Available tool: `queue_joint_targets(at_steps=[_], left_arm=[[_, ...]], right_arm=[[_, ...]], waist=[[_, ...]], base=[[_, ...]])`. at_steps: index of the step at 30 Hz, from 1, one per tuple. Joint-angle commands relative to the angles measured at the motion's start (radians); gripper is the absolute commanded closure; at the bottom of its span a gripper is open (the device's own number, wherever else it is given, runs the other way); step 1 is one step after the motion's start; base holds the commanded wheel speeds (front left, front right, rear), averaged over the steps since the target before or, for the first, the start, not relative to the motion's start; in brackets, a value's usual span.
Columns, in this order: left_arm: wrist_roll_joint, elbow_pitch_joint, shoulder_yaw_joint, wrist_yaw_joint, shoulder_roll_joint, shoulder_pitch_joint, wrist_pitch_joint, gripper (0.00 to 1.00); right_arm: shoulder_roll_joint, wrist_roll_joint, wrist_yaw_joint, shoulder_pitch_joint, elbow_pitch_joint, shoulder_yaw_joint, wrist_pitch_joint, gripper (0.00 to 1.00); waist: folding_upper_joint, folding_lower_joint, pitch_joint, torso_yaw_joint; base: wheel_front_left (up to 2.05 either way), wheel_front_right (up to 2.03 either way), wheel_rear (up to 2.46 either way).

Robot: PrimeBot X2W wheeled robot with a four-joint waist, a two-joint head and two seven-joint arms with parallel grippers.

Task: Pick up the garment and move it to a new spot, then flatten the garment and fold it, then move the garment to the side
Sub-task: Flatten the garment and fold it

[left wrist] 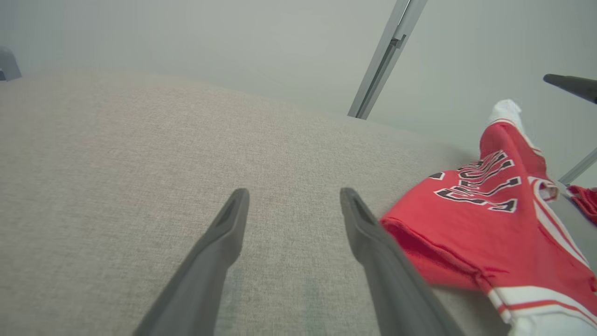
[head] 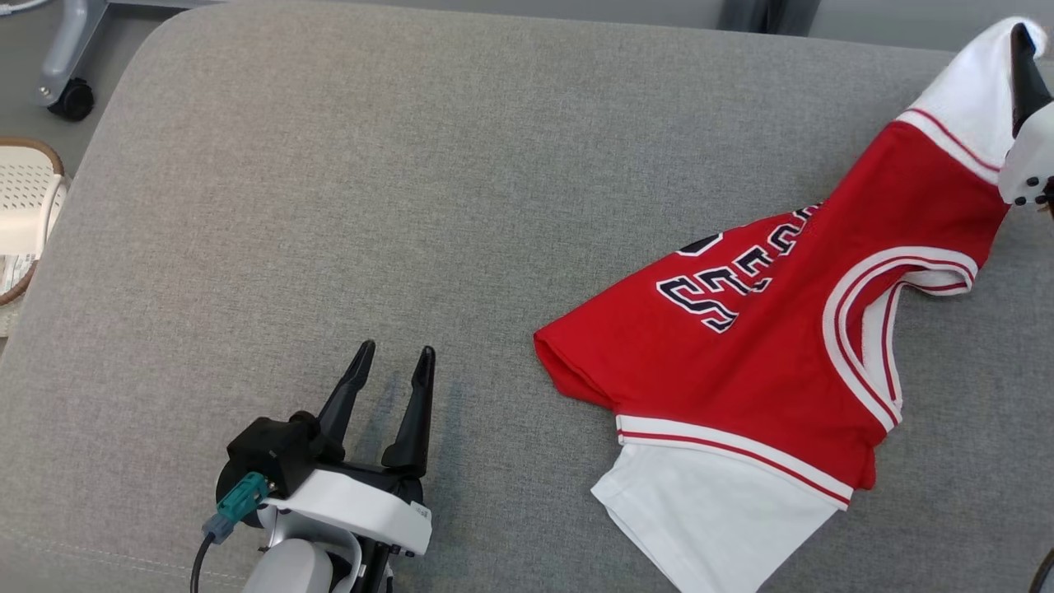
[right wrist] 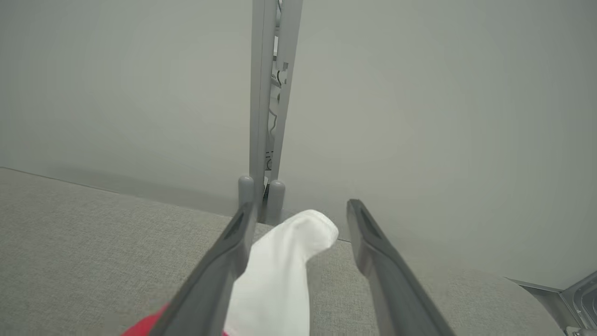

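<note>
One grey cushion [head: 412, 206] carries one red-and-white shirt [head: 766, 354] on its right half, with a white sleeve raised at the far right corner. One white basket [head: 25, 206] sits off the cushion's left edge; I cannot tell what is in it. There are two claws. The right claw [right wrist: 299, 207] is spread, with that sleeve lying between its fingers. The left claw [head: 396, 350] is spread over the cushion's near side, left of the shirt and apart from it.

Setting: a robot test room or lab, not a home. Evidence: grey upholstered cushion [head: 412, 206] serving as work surface; plain grey partition panels [right wrist: 116, 93] joined by an aluminium post [right wrist: 268, 116]; castor [head: 74, 99] under a metal stand leg; white slatted basket [head: 25, 198] beside the cushion.
</note>
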Motion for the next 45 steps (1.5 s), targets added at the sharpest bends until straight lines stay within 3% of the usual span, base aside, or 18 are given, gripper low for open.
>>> queue_joint_targets(at_steps=[1, 12, 23, 33, 40, 45], left_arm=[[-0.003, 0.0, 0.003, -0.005, 0.004, -0.018, -0.003, 0.0], [0.0, 0.014, 0.014, 0.0, 0.004, -0.004, -0.003, 0.0], [0.012, 0.004, 0.056, 0.003, 0.004, 0.047, -0.003, 0.0], [0.019, -0.05, 0.094, 0.007, 0.004, 0.118, -0.003, 0.0], [0.035, -0.153, 0.135, 0.026, 0.004, 0.151, -0.003, 0.0], [0.035, -0.156, 0.144, 0.026, 0.004, 0.166, -0.003, 0.0]], right_arm=[[0.006, -0.009, 0.0, 0.001, 0.015, 0.004, 0.004, 0.0], [0.058, -0.002, 0.0, 0.033, 0.004, 0.03, -0.008, 0.0], [0.064, 0.054, 0.0, 0.175, -0.29, -0.01, -0.009, 0.0], [0.087, 0.016, 0.0, 0.527, -0.657, -0.165, -0.008, 0.0], [0.179, -0.084, 0.0, 0.87, -0.911, -0.311, -0.008, 0.0], [0.246, -0.123, 0.0, 1.023, -1.017, -0.381, -0.008, 0.0]], waist=[[0.0, 0.0, 0.009, 0.004], [0.0, 0.0, -0.053, -0.05], [0.0, 0.0, -0.176, -0.139], [0.0, 0.0, -0.266, -0.212], [0.0, 0.0, -0.278, -0.246], [0.0, 0.0, -0.281, -0.257]], base=[[0.0, 0.0, 0.0], [0.0, 0.0, 0.0], [0.0, 0.0, 0.0], [0.0, 0.0, 0.0], [0.0, 0.0, 0.0], [0.0, 0.0, 0.0]])
